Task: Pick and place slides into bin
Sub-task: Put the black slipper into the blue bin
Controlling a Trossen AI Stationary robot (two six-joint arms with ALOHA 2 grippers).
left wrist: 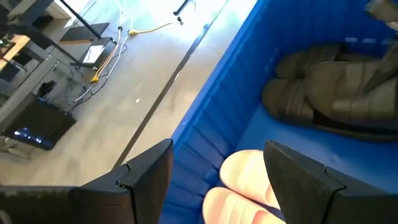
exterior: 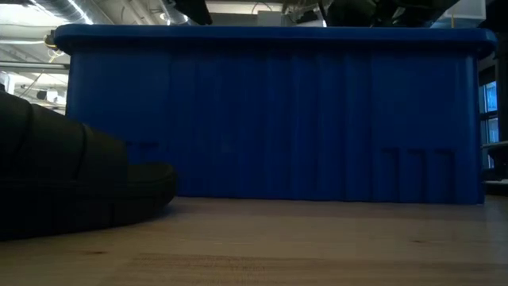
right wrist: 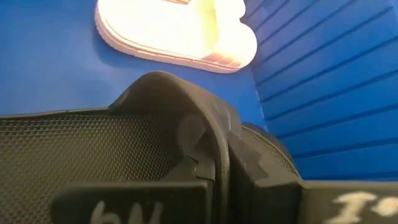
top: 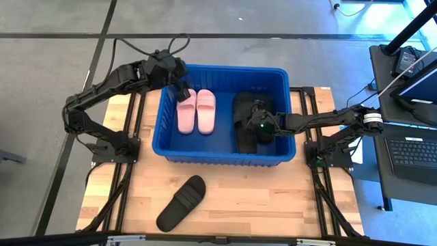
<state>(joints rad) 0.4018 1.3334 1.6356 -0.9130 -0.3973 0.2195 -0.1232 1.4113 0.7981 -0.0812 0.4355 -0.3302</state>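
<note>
Black slide (right wrist: 124, 155), seemingly clamped in right pincer (right wrist: 221, 174)

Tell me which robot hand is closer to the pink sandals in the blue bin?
The left hand. It hangs open right over the pale pink slide sandals in the blue plastic bin. The right hand sits across the bin, shut on a black slide sandal.
</note>
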